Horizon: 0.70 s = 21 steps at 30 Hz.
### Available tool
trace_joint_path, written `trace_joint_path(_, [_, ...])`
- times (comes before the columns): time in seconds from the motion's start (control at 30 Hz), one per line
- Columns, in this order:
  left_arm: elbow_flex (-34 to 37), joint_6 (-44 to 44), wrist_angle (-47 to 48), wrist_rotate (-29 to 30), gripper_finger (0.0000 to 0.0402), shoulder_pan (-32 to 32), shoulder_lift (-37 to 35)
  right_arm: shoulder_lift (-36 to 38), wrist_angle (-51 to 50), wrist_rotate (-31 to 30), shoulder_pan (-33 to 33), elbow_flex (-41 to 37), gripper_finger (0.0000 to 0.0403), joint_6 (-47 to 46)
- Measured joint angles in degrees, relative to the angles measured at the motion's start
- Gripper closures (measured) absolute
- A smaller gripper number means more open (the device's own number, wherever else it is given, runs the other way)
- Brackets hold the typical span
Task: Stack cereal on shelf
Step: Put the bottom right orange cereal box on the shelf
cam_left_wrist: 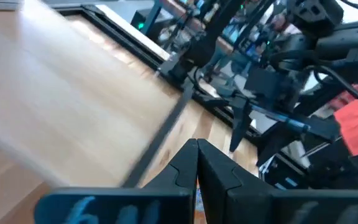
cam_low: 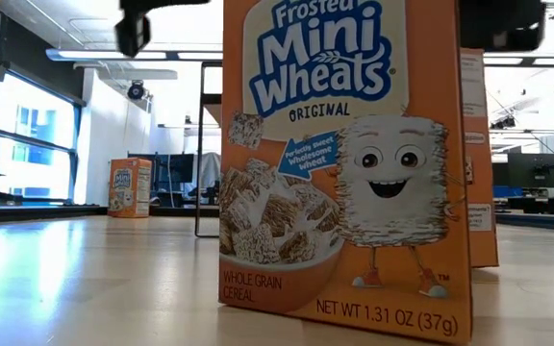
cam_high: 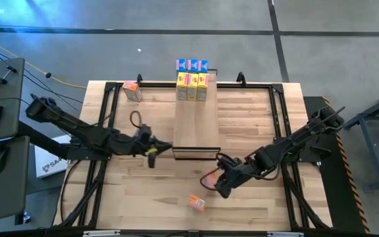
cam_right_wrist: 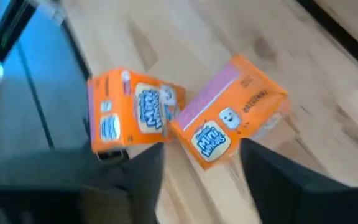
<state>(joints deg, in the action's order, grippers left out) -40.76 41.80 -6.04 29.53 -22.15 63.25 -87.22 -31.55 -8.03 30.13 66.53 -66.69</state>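
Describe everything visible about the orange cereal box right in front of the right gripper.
The small orange cardboard Mini-Wheats box has a pink-lilac side panel and a blue-and-white logo above a cartoon wheat biscuit. It tilts on the slatted wooden tabletop, just ahead of the open right gripper, whose fingers do not clamp it. A second orange box sits close beside it.
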Motion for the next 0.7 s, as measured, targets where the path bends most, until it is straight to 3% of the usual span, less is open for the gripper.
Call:
trace_joint_path(0.13, [7.2,0.0,-3.1,-1.7,0.0401,0.1,-8.1,-0.5,-2.5,-2.9,0.0,3.7,0.0132,-11.2])
trace_joint_path(0.23, [10.6,0.0,-2.0,-2.8,0.0401,0.1,-13.5,-3.3,-7.0,-3.5,0.0,8.0,0.0108,-16.0])
trace_joint_path(0.53, [14.0,-0.4,5.2,-4.0,0.0401,0.1,-24.9,-18.4,-32.3,0.0,-2.0,30.4,0.0099,-26.3])
trace_joint_path(0.7, [14.0,-0.9,8.1,-5.8,0.0401,0.1,-27.6,-25.4,-37.4,3.3,-4.2,38.1,0.0099,-27.4])
